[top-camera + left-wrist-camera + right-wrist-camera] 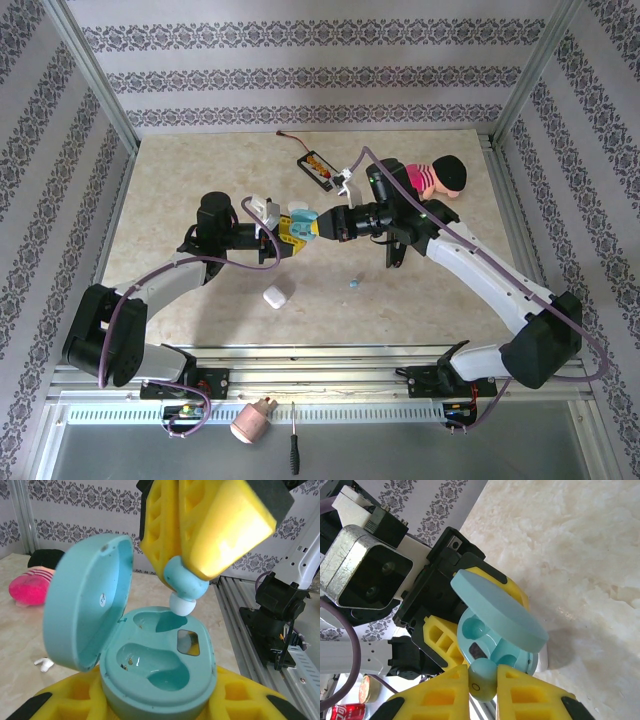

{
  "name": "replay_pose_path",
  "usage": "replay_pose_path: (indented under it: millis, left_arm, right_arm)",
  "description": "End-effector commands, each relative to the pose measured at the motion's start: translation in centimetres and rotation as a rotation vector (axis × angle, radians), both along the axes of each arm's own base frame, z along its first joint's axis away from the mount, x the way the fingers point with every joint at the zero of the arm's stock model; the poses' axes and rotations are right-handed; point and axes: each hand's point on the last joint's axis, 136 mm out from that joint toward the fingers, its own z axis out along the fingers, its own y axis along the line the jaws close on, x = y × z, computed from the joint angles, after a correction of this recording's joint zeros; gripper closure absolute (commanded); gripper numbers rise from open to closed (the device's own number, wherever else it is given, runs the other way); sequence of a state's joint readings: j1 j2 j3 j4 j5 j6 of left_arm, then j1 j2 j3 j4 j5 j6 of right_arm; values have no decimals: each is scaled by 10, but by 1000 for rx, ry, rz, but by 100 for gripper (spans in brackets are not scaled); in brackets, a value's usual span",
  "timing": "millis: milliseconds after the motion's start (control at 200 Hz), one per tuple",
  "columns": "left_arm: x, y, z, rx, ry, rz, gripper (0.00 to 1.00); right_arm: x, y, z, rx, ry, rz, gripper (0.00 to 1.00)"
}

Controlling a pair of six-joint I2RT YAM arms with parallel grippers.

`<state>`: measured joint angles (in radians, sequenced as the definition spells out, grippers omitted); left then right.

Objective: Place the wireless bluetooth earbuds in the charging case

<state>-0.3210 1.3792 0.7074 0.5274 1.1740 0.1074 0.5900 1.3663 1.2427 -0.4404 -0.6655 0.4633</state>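
**Top external: two tools meet over the middle of the desk**

Top external view: the left tool (283,234) and the right tool (314,224) face each other tip to tip at centre frame. The light-blue charging case (298,217) sits between them, above the desk (200,180). A white case (276,296) lies on the desk at lower centre, and a loose blue earbud (352,284) lies to its right, apart from it.

Left wrist view: the left tool clamps the charging case from both sides, with its lid (85,610) swung open to the left. At upper centre the right tool pinches the held blue earbud (186,582), whose white tip is just above the rear one of the case's two sockets. A white earbud (45,664) lies on the desk at lower left.

Right wrist view: at the bottom edge the right tool is closed narrowly on the held blue earbud, with the open charging case just beyond it.
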Motion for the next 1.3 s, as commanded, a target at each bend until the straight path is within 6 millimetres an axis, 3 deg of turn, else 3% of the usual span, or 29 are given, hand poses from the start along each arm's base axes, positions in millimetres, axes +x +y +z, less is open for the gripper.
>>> replay_pose_path:
  millis: [0, 560, 695, 959, 1149, 1294]
  left_arm:
    - [-10, -5, 16, -12, -58, -47, 67]
    - [-12, -6, 17, -15, -60, -53, 67]
    - [-12, -6, 17, -16, -62, -53, 67]
    - [-10, -6, 16, -16, -62, -45, 67]
    - [0, -2, 6, 10, -62, -2, 67]
    - [8, 5, 6, 11, -65, 25, 67]
  right_arm:
    - [1, 4, 5, -15, -43, 8, 86]
    - [-1, 0, -16, -185, -73, 9, 84]
    - [-2, 2, -16, -204, -72, 13, 74]
    - [-3, -5, 4, -162, -131, -26, 56]
    - [-22, -13, 23, -76, -202, 6, 43]
    - [-32, -32, 10, -66, -172, -28, 41]
